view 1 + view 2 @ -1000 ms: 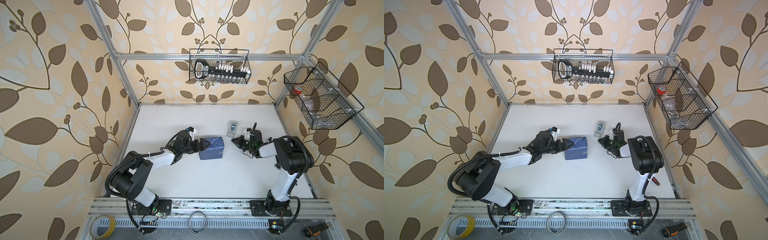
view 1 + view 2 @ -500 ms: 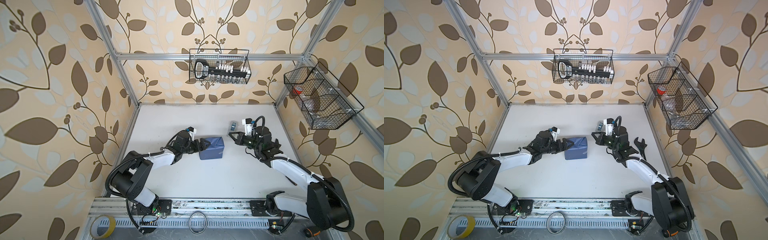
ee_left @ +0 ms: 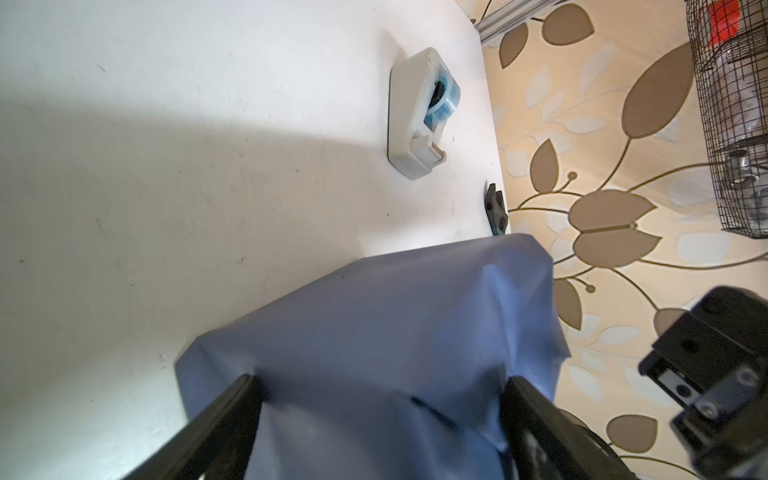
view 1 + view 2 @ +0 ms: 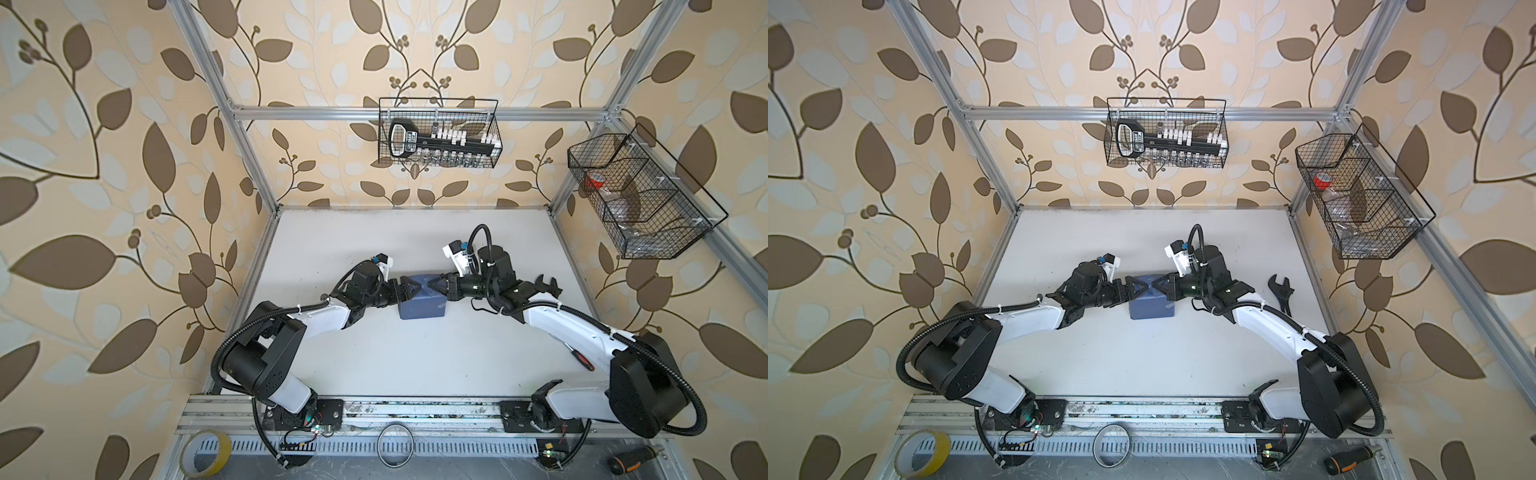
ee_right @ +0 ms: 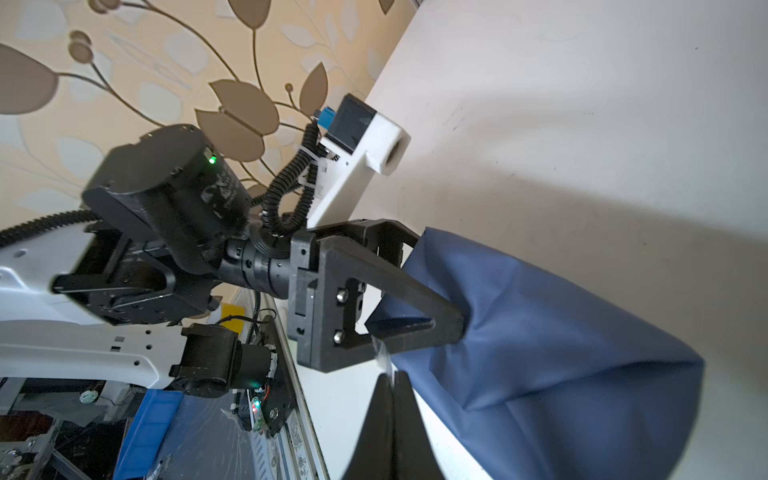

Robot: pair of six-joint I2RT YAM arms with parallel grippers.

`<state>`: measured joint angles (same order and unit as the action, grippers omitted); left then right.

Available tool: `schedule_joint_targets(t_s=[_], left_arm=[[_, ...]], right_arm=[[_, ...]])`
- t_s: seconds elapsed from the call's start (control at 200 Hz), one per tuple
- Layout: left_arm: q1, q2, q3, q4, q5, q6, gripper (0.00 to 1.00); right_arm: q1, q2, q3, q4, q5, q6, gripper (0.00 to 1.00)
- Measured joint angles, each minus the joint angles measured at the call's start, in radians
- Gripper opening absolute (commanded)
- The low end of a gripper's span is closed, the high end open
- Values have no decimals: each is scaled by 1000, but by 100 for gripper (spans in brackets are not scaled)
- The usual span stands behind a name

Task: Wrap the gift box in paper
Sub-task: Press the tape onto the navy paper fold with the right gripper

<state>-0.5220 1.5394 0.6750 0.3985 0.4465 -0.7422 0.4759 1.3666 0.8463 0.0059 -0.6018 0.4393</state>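
In the middle of the desk sits the gift box, covered in the paper, my left gripper spread wide over one end, my right gripper pinching clear tape that I must next stick down.

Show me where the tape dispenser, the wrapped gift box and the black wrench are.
tape dispenser (image 3: 417,120): left wrist view, on its grey body.
gift box (image 4: 420,305): a top view, on its paper-covered top.
wrench (image 4: 1281,292): a top view, on its handle below the head.
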Motion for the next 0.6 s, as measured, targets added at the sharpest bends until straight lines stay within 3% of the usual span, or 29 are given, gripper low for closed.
schedule_joint_targets(t_s=[0.6], left_arm=[[0,0,0,0,0,0,91]], right_arm=[[-36,103,110,-194,-46,-97,0]])
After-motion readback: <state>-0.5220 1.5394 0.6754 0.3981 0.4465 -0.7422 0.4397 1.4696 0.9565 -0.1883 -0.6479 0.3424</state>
